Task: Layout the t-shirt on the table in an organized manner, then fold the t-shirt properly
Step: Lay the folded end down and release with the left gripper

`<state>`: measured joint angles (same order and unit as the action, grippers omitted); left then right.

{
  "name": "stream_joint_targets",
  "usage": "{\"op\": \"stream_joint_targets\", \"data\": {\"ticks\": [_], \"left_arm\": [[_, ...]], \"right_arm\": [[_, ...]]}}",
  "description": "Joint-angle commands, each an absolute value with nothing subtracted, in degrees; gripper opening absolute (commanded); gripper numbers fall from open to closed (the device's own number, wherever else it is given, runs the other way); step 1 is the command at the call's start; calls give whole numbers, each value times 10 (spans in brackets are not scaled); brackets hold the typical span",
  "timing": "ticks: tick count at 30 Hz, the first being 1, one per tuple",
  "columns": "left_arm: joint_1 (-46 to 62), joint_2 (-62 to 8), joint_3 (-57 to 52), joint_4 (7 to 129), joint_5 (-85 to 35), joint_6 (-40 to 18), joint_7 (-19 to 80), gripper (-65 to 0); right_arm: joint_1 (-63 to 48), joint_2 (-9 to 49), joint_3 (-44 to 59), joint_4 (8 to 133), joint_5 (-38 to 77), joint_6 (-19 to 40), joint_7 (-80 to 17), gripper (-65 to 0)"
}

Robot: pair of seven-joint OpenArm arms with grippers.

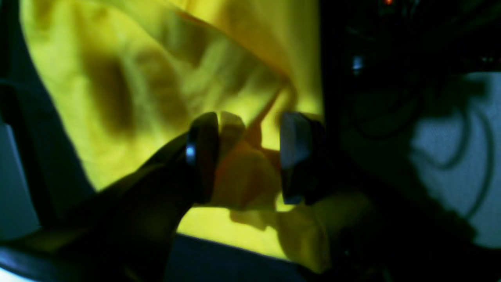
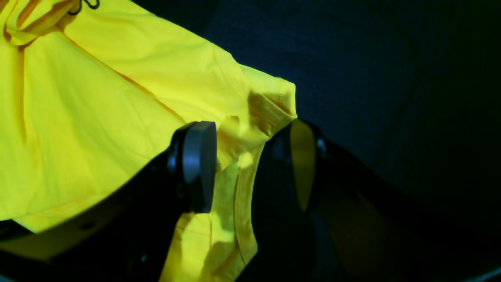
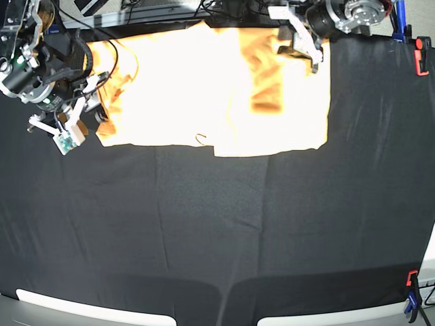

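The pale yellow-orange t-shirt (image 3: 190, 88) lies spread along the back of the black table (image 3: 238, 238), with a raised fold near its right side. My left gripper (image 3: 302, 44) is at the shirt's far right corner. In the left wrist view, the left gripper (image 1: 250, 156) is part open above the creased t-shirt (image 1: 242, 176). My right gripper (image 3: 92, 121) is at the shirt's left edge. In the right wrist view, the right gripper (image 2: 250, 164) stands open, and a hemmed corner of the t-shirt (image 2: 235, 133) lies between its fingers beside the left pad.
A red clamp (image 3: 421, 61) and a blue clamp (image 3: 401, 20) sit at the table's back right edge. Another clamp (image 3: 411, 292) is at the front right corner. Cables and equipment (image 3: 156, 7) run behind the shirt.
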<state>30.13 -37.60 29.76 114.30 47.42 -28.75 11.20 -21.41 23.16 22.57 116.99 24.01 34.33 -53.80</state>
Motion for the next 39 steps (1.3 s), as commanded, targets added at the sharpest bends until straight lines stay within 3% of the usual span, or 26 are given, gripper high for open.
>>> {"op": "stream_joint_targets", "data": {"ticks": [1, 14, 17, 21, 31, 36, 37, 39], "left_arm": [[300, -378, 297, 1151, 472, -278, 102, -420], [276, -348, 298, 1146, 469, -278, 63, -447], [271, -348, 297, 1131, 469, -278, 65, -500], [275, -348, 298, 1129, 438, -278, 63, -650], [273, -332, 298, 1179, 24, -280, 59, -650], [274, -293, 298, 1178, 10, -281, 83, -650], [273, -290, 298, 1178, 10, -281, 85, -610], [269, -289, 298, 1178, 10, -281, 85, -471]], "right_arm": [[-210, 239, 230, 1178, 247, 343, -527, -355], [-210, 239, 230, 1178, 287, 343, -529, -355], [-210, 239, 230, 1178, 287, 343, -537, -355], [-209, 240, 230, 1178, 287, 343, -538, -355], [-210, 239, 230, 1178, 287, 343, -534, -355], [-210, 239, 230, 1178, 287, 343, -535, -355], [-210, 240, 230, 1178, 287, 343, -536, -355], [-210, 240, 230, 1178, 287, 343, -541, -354]]}}
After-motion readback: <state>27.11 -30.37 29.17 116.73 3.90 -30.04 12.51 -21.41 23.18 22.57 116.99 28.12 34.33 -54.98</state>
